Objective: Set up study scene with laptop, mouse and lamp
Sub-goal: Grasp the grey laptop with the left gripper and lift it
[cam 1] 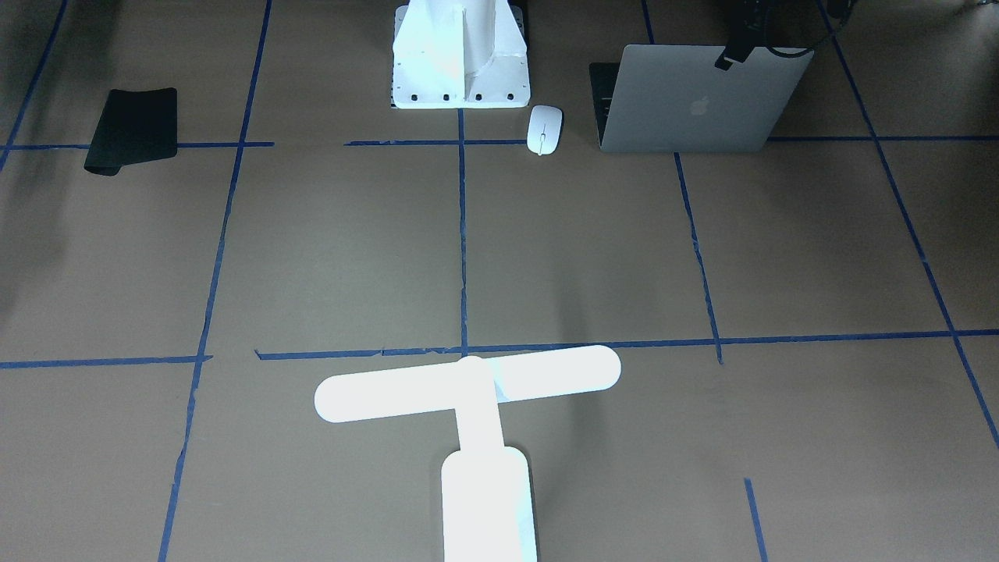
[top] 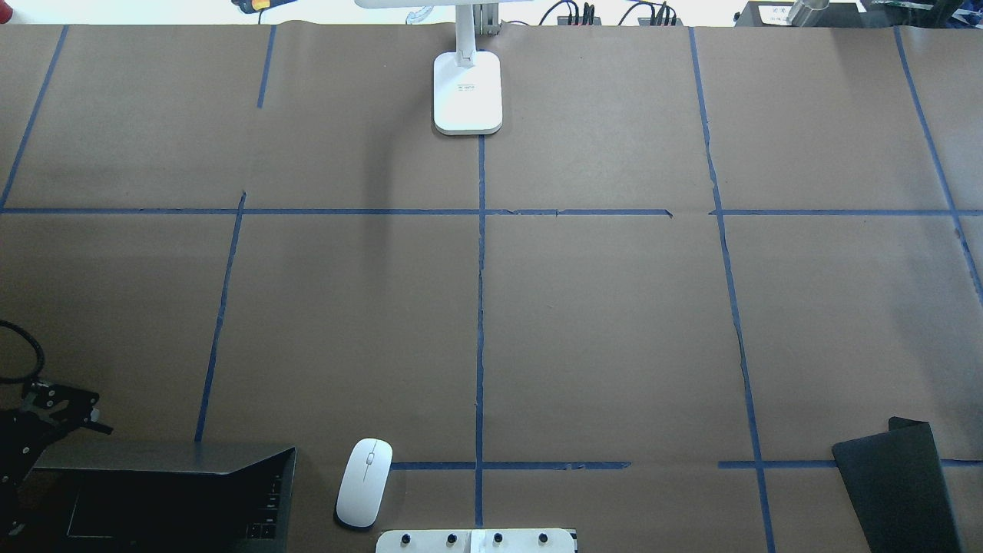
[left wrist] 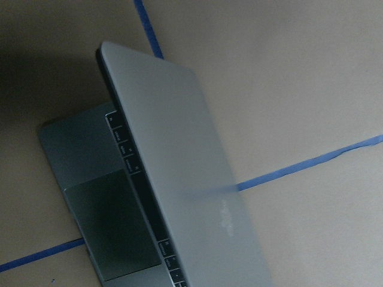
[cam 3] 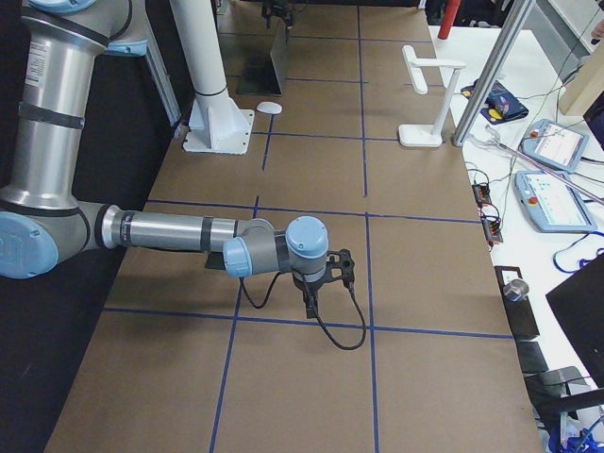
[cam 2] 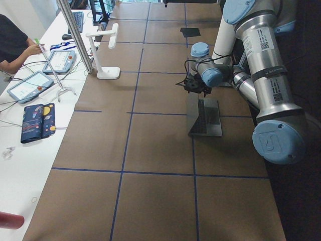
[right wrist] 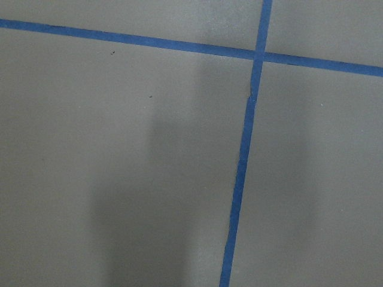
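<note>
The silver laptop (cam 1: 695, 101) stands partly open near the robot's base, its lid (left wrist: 179, 155) raised with the logo facing outward. My left gripper (cam 1: 727, 61) is at the lid's top edge, one dark finger over the outer face; it is open, not gripping. It also shows in the overhead view, left gripper (top: 77, 418). The white mouse (cam 1: 544, 129) lies between the laptop and the pedestal. On the far side of the table stands the white lamp (cam 1: 468, 390), upright on its base (top: 467, 92). My right gripper (cam 3: 316, 300) hovers low over bare paper, open.
A black mat (cam 1: 133, 129) lies, one end curled, at the robot's right. The white bolted pedestal (cam 1: 460, 62) stands mid-table at the near edge. Blue tape lines (right wrist: 239, 179) grid the brown paper. A person's arm (cam 2: 15, 47) and tablets (cam 2: 30, 85) are at a side table.
</note>
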`<state>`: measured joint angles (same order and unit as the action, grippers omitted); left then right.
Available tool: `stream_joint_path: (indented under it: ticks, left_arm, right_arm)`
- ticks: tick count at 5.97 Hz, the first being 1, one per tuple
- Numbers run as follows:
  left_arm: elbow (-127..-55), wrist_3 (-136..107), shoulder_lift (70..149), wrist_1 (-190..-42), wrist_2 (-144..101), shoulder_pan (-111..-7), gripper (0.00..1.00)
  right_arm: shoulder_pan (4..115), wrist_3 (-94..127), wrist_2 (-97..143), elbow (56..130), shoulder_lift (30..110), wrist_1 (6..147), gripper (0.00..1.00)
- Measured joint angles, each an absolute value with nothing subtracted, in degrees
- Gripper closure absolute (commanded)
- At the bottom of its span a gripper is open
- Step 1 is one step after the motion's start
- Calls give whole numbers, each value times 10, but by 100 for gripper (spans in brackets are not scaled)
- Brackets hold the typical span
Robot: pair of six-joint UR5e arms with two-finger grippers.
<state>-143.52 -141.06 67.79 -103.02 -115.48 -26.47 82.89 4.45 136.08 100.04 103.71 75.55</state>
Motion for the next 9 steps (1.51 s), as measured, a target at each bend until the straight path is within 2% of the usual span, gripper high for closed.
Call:
stream_joint_path:
  ticks: [4,6,7,8,9]
  left_arm:
    - [-1433,-1456,677,-1030,-1118,-240,12]
    - [-1429,-1471,678,-1030,-1104,-232,14]
    - [-1427,-1473,678,-1030,-1102,-228,22]
    - [-1425,-1474,679,-1030,-1101,-223,44]
    - [-1421,-1474,682,-1030,-1097,-220,90]
  right_arm:
    - [830,45,1361,1000,1040,755,0]
    - [830,45,1361,1000,1041,755,0]
    - [830,45,1361,1000,1041,755,0]
    - [830,45,1361,1000,1041,755,0]
    - [830,45,1361,1001,1041,755,0]
